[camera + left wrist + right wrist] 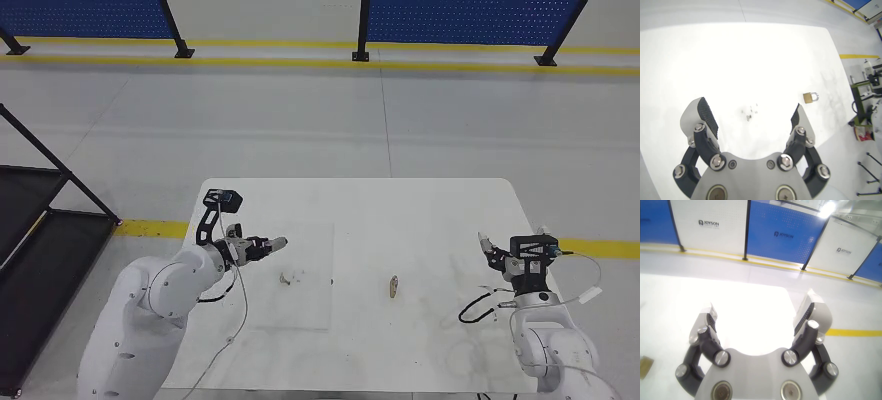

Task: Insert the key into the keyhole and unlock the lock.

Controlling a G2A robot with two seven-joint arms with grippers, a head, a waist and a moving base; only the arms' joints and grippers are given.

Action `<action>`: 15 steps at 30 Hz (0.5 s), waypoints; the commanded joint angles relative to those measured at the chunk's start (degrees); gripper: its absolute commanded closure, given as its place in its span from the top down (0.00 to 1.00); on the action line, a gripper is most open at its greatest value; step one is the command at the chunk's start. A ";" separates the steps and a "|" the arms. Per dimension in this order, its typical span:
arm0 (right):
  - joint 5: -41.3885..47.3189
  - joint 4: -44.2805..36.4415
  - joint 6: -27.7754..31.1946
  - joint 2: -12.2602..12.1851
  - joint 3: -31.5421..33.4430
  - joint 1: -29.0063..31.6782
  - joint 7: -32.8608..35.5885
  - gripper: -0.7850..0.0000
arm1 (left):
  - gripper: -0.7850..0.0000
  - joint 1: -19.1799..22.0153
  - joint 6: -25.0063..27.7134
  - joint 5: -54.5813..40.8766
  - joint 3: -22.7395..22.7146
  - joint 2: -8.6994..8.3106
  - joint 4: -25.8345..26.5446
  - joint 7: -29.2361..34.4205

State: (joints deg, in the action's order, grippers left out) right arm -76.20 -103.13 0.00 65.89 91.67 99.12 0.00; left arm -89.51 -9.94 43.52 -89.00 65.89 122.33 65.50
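Lock (644, 366) cut by right wrist view's edge, shackle hidden. Key (748, 117) tiny, washed out in glare; shape unclear.

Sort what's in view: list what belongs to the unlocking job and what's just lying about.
For the job:
key, lying on the table near the open left claw
padlock, lying mid-table
open right claw

Lying about:
black rack on the floor beside the table
blue barrier panels across the floor
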 commanded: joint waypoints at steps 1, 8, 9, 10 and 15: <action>0.00 0.00 0.00 0.00 0.00 0.00 0.00 1.00 | 1.00 1.29 -1.08 -1.52 0.56 -0.14 0.11 4.51; 0.00 0.00 0.00 0.00 0.00 0.00 0.00 1.00 | 1.00 3.23 -5.27 -2.76 3.45 -0.34 -4.87 10.66; 0.00 0.00 0.00 0.00 0.00 0.00 0.00 1.00 | 1.00 3.35 -5.52 -2.10 4.19 -0.36 -5.80 10.68; 0.00 0.00 0.00 0.00 0.00 0.00 0.00 1.00 | 1.00 3.51 -5.86 -2.55 4.89 -0.33 -6.49 10.90; 0.00 0.00 0.00 0.00 0.00 0.00 0.00 1.00 | 1.00 4.47 -8.46 -4.01 6.75 -0.27 -9.89 11.29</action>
State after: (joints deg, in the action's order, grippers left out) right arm -76.20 -103.13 0.00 65.89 91.67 99.12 0.00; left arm -85.20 -17.80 39.64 -82.69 65.62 113.10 76.60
